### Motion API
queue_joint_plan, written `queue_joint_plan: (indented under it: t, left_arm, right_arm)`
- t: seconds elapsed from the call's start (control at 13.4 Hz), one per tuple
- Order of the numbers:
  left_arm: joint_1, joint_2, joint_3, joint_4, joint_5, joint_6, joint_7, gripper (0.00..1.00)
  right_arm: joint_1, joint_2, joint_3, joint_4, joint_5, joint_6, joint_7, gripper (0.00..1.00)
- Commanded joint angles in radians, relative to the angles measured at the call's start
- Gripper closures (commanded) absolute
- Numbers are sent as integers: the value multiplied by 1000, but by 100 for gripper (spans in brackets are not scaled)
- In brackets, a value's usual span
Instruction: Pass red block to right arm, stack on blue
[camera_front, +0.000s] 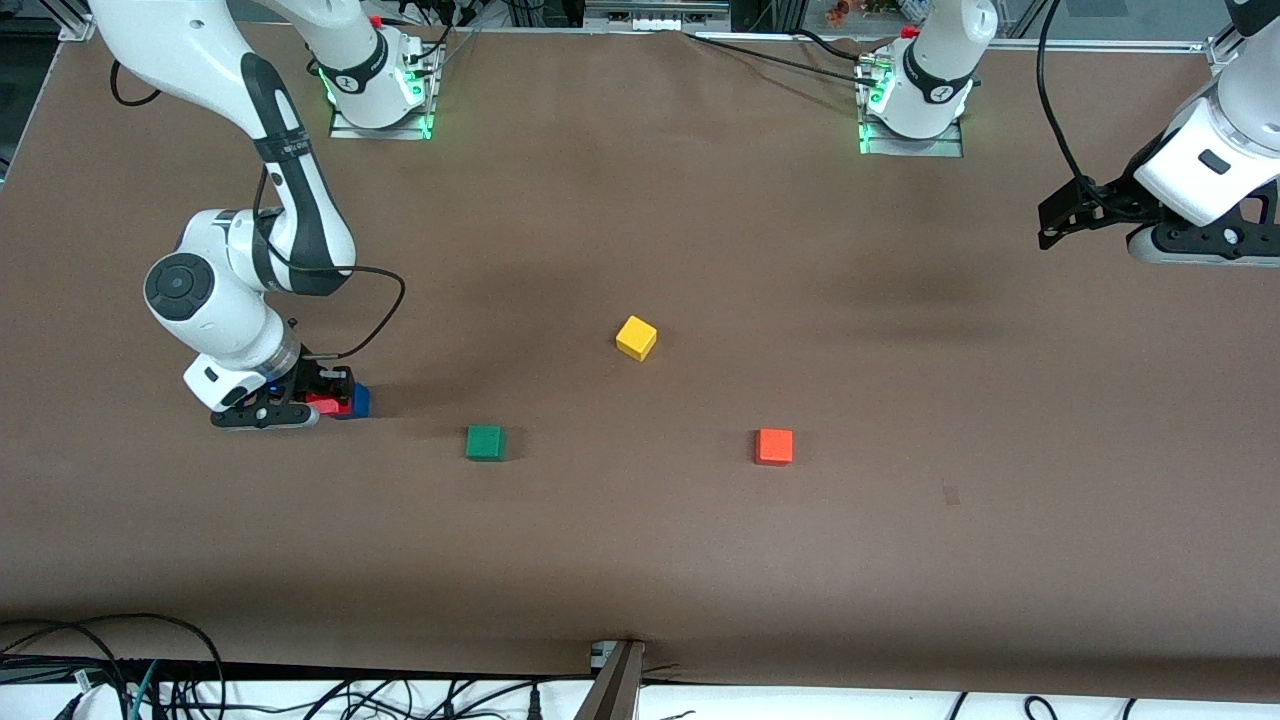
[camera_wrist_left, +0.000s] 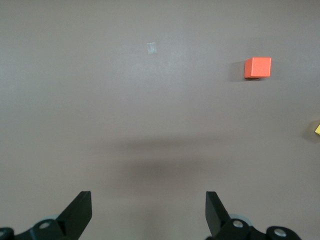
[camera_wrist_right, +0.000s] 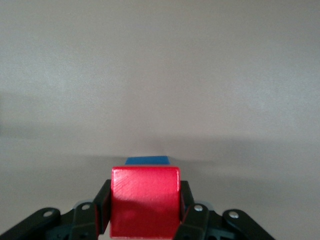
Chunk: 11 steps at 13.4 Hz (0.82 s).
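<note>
While your right gripper (camera_wrist_right: 145, 220) clamps the red block (camera_wrist_right: 145, 200) directly over the blue cube (camera_wrist_right: 146, 160), your left gripper (camera_wrist_left: 148, 212) waits wide open, holding nothing.

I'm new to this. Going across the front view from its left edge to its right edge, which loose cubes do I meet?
Green cube → yellow cube → orange cube. The red and blue cubes overlap at the right gripper, so I leave them out.

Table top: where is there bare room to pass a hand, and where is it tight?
Bare brown table runs nearer the camera than the green cube and orange cube, and under the open, waiting left hand. Crowded: the right hand grips the red block at the blue cube. Yellow cube sits mid-table.
</note>
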Motion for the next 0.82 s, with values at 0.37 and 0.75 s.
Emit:
queue_joint_plan:
  t: [0.37, 0.75]
  left_arm:
    - [-1, 12, -3, 24, 13, -5, 3, 0]
    - [-1, 12, -3, 24, 13, -3, 4, 0]
  right_arm:
    - [-1, -3, 4, -17, -3, 8, 12, 66]
    - [-1, -6, 4, -16, -3, 3, 12, 0]
